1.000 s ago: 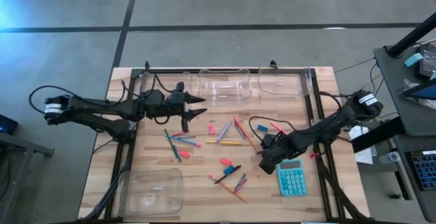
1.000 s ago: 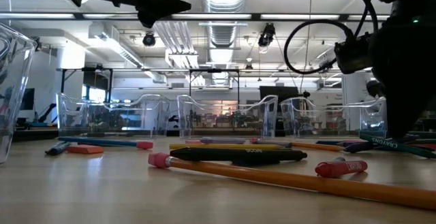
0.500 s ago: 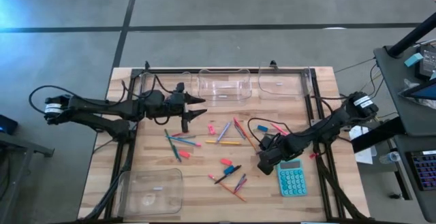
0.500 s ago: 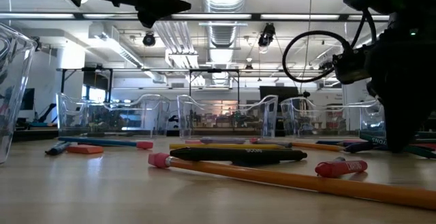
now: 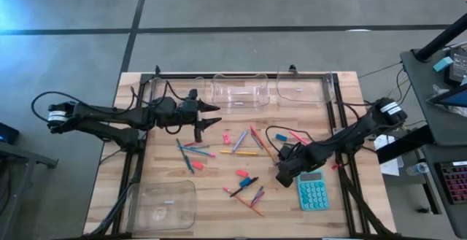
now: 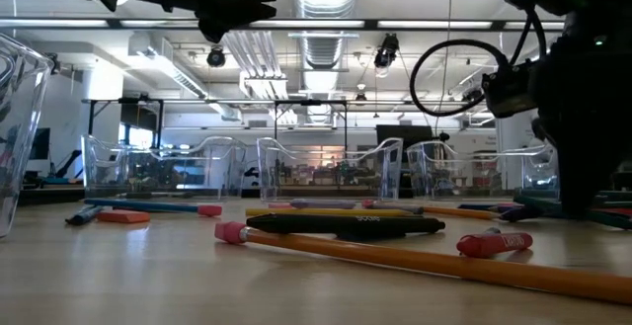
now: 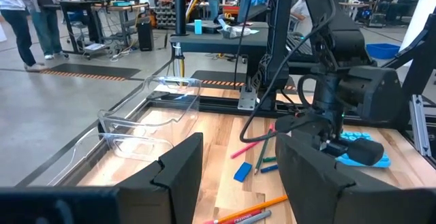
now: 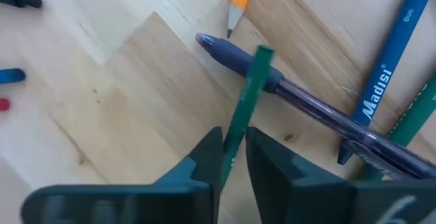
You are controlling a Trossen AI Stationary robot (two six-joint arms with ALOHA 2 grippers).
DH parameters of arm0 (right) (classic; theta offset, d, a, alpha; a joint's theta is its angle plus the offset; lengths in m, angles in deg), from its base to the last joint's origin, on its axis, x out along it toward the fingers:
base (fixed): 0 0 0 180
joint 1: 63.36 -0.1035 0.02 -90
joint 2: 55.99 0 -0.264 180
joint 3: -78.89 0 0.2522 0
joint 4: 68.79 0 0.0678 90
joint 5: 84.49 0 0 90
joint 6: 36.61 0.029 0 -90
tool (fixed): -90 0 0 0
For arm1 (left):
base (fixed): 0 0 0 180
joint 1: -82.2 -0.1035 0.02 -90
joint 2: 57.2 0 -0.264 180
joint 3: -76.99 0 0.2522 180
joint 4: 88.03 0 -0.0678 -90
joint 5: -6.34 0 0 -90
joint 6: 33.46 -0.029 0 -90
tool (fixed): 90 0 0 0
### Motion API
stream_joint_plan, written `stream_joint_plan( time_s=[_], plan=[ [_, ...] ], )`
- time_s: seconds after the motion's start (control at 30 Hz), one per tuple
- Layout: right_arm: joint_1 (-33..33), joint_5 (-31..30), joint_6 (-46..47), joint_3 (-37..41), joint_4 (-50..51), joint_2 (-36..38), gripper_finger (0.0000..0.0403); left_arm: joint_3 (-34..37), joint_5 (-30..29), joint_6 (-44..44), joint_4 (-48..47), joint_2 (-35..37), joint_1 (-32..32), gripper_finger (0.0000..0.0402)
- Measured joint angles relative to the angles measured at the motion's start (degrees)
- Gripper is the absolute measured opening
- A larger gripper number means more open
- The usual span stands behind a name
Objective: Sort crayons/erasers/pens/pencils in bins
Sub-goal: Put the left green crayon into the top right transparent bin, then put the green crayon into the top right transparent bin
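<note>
Your right gripper is pinched on the green pencil lying across the purple pen beside the calculator — lift straight up (left gripper idles open near the bins) — so the pen stays put.

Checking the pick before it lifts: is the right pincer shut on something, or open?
Shut. In the right wrist view, the right pincer has both fingers pressed against a thin green stick that lies across a dark purple pen.
</note>
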Motion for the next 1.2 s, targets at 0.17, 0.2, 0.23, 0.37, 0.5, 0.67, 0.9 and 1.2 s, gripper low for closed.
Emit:
stream_joint_plan(
  time_s=[0.17, 0.2, 0.23, 0.37, 0.5, 0.67, 0.9, 1.2],
  plan=[
    [0.0, 0.0, 0.0, 0.0, 0.0, 1.8, 0.0039, 0.0, 0.0, 0.0, 0.0, 0.0, 0.0, 0.0170],
    [0.0, 0.0, 0.0, 0.0, 0.0, 2.1, 0.0039, 0.0, 0.0, 0.0, 0.0, 0.0, 0.0, 0.0170],
    [0.0, 0.0, 0.0, 0.0, 0.0, 2.4, 0.0038, 0.0, 0.0, 0.0, 0.0, 0.0, 0.0, 0.0170],
    [0.0, 0.0, 0.0, 0.0, 0.0, 3.2, 0.0038, 0.1, 0.0, 0.0, 0.0, 0.0, 0.0, 0.0170],
    [-0.1, 0.0, -1.2, 0.0, -0.6, 3.4, 0.0040, 0.1, 0.0, 0.0, 0.0, 0.0, 0.0, 0.0170],
    [-0.9, 0.1, -4.5, 0.0, -6.2, 3.4, 0.0069, 0.1, 0.0, 0.0, 0.0, 0.0, 0.0, 0.0170],
    [-1.1, 0.0, -8.8, 0.0, -15.1, 3.3, 0.0137, 0.1, 0.0, 0.0, 0.0, 0.0, 0.0, 0.0170],
    [-1.1, 0.0, -11.0, -2.1, -19.7, -1.4, 0.0175, 0.1, 0.0, 0.0, 0.1, 0.0, 0.0, 0.0170]
  ],
)
